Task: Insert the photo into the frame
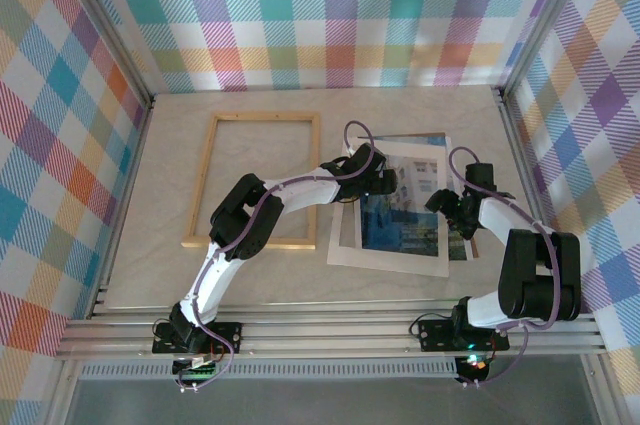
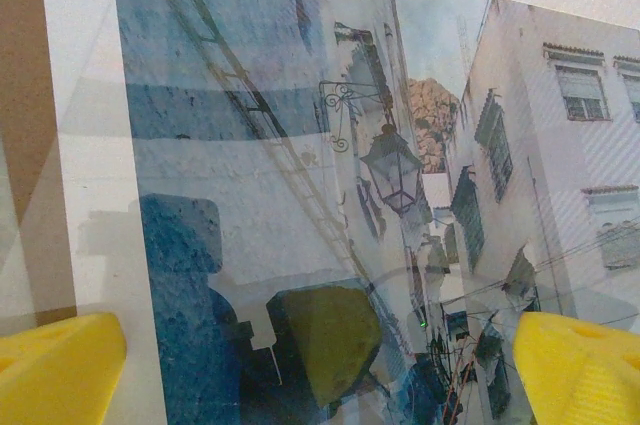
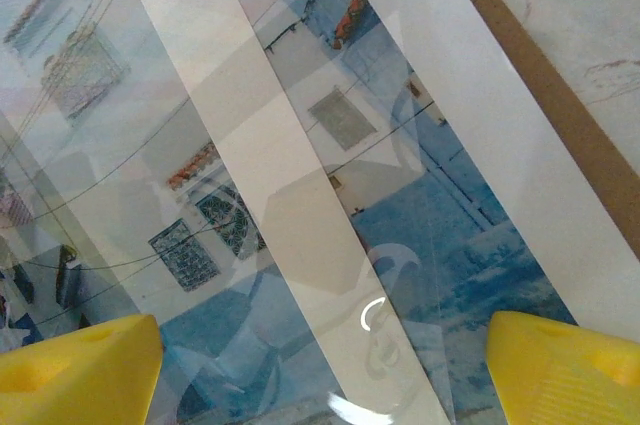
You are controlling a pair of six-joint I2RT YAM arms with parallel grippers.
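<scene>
Plaid-walled pale table [image 1: 160, 245], frame [image 1: 205, 180] left, photo [image 1: 400, 223] to its right, left fingers [image 2: 60, 365] and right fingers [image 3: 80, 365] spread wide, holding nothing.

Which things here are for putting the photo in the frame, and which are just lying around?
For the job:
the photo
the frame
the left claw and the right claw, both open over the photo
the white mat
the brown backing board

Just lying about:
nothing
</scene>
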